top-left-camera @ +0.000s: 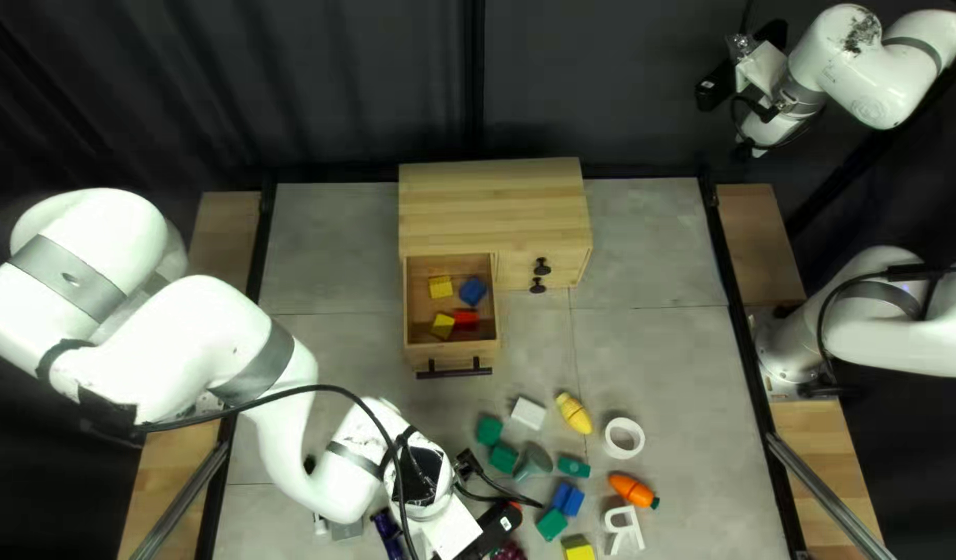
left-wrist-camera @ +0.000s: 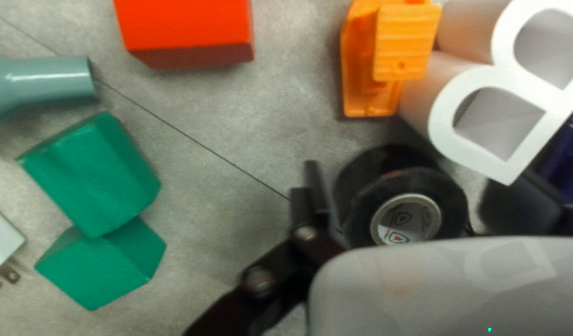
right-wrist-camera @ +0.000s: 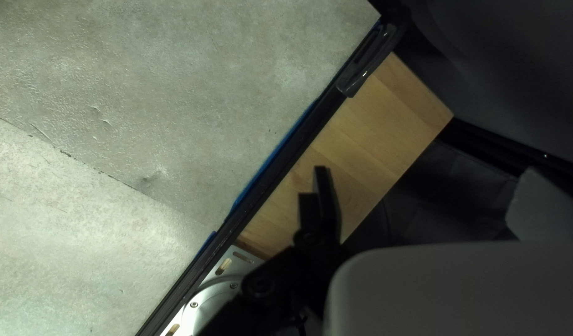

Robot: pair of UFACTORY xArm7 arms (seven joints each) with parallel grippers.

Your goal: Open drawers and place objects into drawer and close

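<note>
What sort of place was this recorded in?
Most likely a robotics lab or test station: two white robot arms are mounted at opposite sides of a table, a dark curtain hangs behind it, and colored blocks lie near a small wooden cabinet.

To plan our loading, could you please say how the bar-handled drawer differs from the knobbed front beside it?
The bar-handled drawer stands open, holding blocks; the knobbed front is closed. The drawer has one long black handle, the knobbed front two small black knobs. Both are pale wood.
</note>
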